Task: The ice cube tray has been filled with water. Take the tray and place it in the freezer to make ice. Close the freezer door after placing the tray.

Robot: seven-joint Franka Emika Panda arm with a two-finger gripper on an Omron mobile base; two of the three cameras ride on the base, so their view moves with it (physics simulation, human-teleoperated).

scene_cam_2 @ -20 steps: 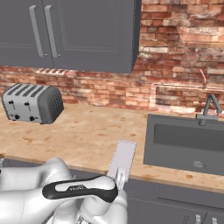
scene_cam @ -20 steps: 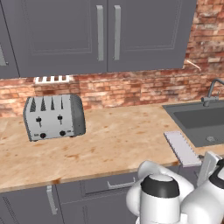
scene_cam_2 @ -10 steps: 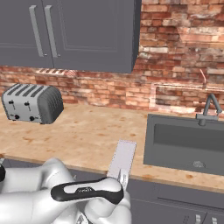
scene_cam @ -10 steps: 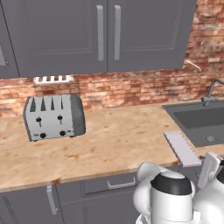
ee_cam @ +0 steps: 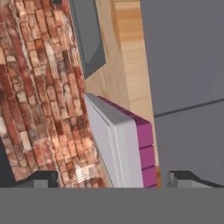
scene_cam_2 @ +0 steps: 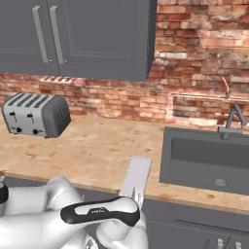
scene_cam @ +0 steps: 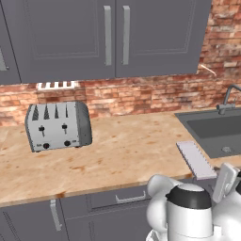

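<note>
A: Tray location?
B: Ice cube tray [scene_cam: 196, 159] lies flat at the counter [scene_cam: 117, 155] front edge, beside the sink [scene_cam: 214, 132].
A: Gripper [ee_cam: 111, 179]?
B: Spread wide, tips flanking the tray's near end, not touching.

Both base views looked forward and down over the counter [scene_cam: 117, 155] from behind the arm, one from its left, one from its right. They shared the toaster [scene_cam: 57, 125], the sink [scene_cam_2: 206, 155] and the ice cube tray [scene_cam: 196, 159]. The hand view sat close and rolled sideways, with the tray's end at 6 o'clock and the sink at 12 o'clock.
</note>
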